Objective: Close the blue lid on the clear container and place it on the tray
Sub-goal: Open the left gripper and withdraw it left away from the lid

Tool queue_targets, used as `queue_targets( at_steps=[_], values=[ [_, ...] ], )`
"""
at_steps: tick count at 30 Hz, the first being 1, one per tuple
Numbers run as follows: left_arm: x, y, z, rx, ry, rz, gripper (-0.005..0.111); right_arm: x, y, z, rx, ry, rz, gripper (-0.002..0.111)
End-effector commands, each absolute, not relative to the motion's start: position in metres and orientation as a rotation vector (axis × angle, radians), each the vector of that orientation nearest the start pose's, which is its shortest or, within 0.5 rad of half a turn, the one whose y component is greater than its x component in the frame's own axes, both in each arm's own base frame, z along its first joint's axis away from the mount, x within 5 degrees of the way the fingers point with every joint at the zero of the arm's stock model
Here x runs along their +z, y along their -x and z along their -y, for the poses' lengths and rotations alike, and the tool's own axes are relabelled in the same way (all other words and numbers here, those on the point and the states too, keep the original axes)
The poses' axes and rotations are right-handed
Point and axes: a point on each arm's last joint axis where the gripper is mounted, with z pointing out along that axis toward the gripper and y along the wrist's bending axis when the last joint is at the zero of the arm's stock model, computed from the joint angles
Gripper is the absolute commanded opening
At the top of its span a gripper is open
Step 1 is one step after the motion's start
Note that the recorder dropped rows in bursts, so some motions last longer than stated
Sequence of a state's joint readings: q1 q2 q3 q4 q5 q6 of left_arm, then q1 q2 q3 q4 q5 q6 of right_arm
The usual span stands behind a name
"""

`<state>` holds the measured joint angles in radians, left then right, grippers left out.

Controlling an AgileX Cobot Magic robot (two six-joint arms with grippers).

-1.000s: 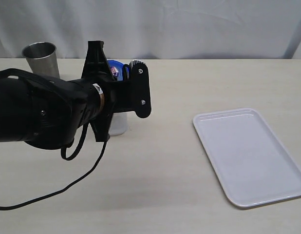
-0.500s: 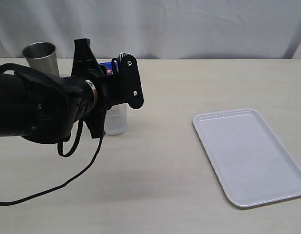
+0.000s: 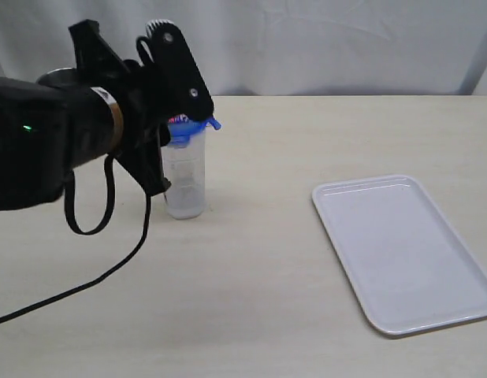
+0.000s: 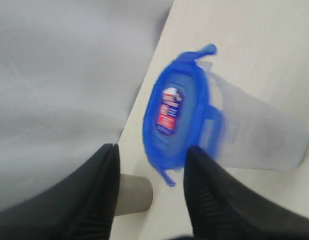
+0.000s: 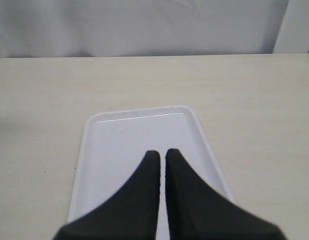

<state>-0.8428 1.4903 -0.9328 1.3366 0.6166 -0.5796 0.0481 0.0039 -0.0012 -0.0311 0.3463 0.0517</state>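
The blue lid (image 3: pixel 190 126) rests on the mouth of the clear container (image 3: pixel 185 179), which stands upright on the table at left. One lock tab sticks out sideways. My left gripper (image 3: pixel 184 90) hovers just above and left of the lid, open and holding nothing. In the left wrist view the lid (image 4: pixel 177 117), sticker up, caps the container (image 4: pixel 257 135) beyond my open left gripper (image 4: pixel 152 150). The white tray (image 3: pixel 401 252) lies at right. My right gripper (image 5: pixel 162 152), shut and empty, is held short of the tray (image 5: pixel 119 145); it is outside the exterior view.
A steel cup (image 4: pixel 133 192) stands behind the container near the table's back edge, mostly hidden by my left arm in the exterior view. A black cable (image 3: pixel 94 279) trails from that arm across the front left of the table. A white curtain hangs behind.
My left gripper has opened, let go of the blue lid and risen up and to the left. The lid now sits on the container. The right arm has not moved.
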Motion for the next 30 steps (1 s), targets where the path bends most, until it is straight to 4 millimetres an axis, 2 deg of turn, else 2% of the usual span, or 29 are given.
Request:
queue_targets(
  at_steps=[1,7,9,11,12,15,16,19,23,26,30],
  values=[
    [0.298,-0.228,0.189,0.376,-1.112,-1.749,0.047,0.182,-0.053,-0.002,0.042,0.016,-1.828,0.004],
    [0.307,-0.220,0.187,0.269,-1.062,-1.777,0.047,0.182,-0.053,-0.002,0.042,0.016,-1.828,0.004],
    [0.307,-0.224,0.184,0.192,-0.939,-1.840,0.036,0.182,-0.053,-0.002,0.042,0.016,-1.828,0.004],
    [0.309,-0.234,0.168,0.107,-0.758,-1.923,0.009,0.182,-0.053,-0.002,0.042,0.016,-1.828,0.004],
    [0.310,-0.239,0.161,0.062,-0.704,-1.939,0.001,0.182,-0.053,-0.002,0.042,0.016,-1.828,0.004],
    [0.320,-0.260,0.142,-0.238,-0.482,-1.901,0.000,0.182,-0.053,-0.002,0.042,0.016,-1.828,0.004],
    [0.322,-0.262,0.141,-0.270,-0.469,-1.876,0.000,0.182,-0.053,-0.002,0.042,0.016,-1.828,0.004],
    [0.330,-0.263,0.140,-0.395,-0.526,-1.720,0.000,0.182,-0.053,-0.002,0.042,0.016,-1.828,0.004],
    [0.324,-0.259,0.128,-0.544,-0.635,-1.523,0.000,0.182,-0.053,-0.002,0.042,0.016,-1.828,0.004],
    [0.318,-0.257,0.106,-0.609,-0.673,-1.418,0.000,0.182,-0.053,-0.002,0.042,0.016,-1.828,0.004],
    [0.312,-0.267,0.064,-0.589,-0.518,-1.444,0.000,0.182,-0.053,-0.002,0.042,0.016,-1.826,0.004]
  ],
)
